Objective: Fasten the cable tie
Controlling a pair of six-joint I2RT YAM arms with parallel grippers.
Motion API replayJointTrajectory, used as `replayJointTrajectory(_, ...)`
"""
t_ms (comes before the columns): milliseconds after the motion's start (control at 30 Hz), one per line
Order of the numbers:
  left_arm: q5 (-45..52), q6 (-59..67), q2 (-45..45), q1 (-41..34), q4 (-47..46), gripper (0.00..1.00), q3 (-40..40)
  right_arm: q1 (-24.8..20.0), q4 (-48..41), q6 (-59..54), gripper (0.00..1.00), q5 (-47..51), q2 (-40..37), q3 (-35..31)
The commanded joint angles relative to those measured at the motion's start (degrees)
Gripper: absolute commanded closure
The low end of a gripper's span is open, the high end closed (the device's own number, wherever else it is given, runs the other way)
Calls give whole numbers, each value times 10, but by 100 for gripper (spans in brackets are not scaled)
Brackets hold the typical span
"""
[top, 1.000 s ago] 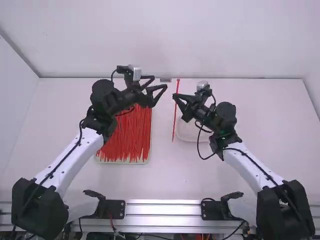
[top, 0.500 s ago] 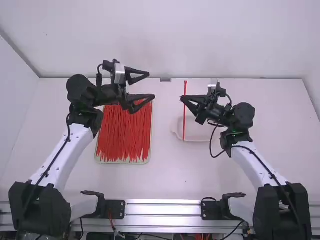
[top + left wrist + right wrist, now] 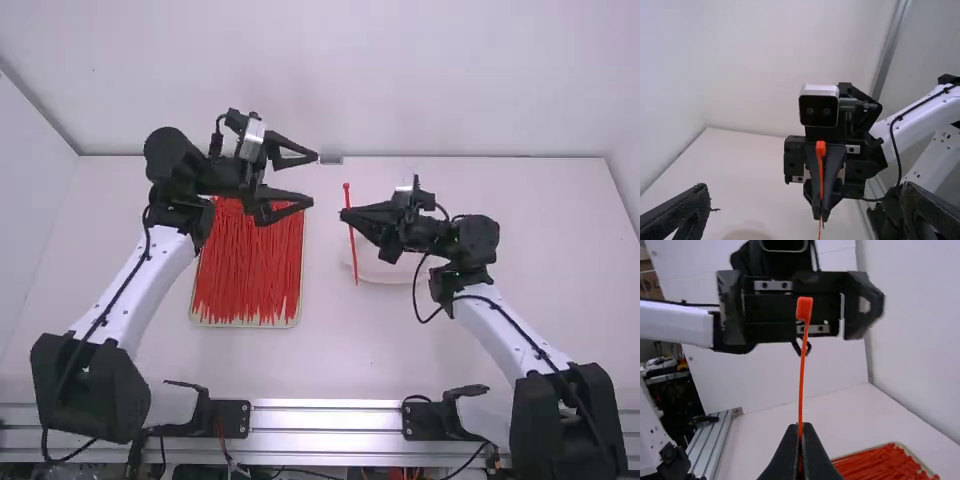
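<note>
My left pincer [image 3: 314,179] stands wide open and empty over the tray of spare ties [image 3: 250,280]. The right pincer [image 3: 351,213], closed on the upright cable tie [image 3: 354,255], has carried it leftward toward that opening, so I judge a regrasp is near. White worktop [image 3: 560,240], white walls [image 3: 400,70] around.

Smooth plastic cable tie [image 3: 352,250]

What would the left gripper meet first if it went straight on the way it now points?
Probably the thin red plastic cable tie, held in the right gripper; the open left gripper faces it, though depth is unclear.
</note>
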Motion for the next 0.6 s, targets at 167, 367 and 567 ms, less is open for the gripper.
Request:
replayJointTrajectory(167,30,-6,1,-39,5,12,10,31,47,0,100,3,1,19)
replayJointTrajectory(367,27,-6,1,-61,6,25,10,30,55,2,100,26,1,19)
replayJointTrajectory(567,1,-5,1,-66,5,60,10,31,54,13,100,41,1,19)
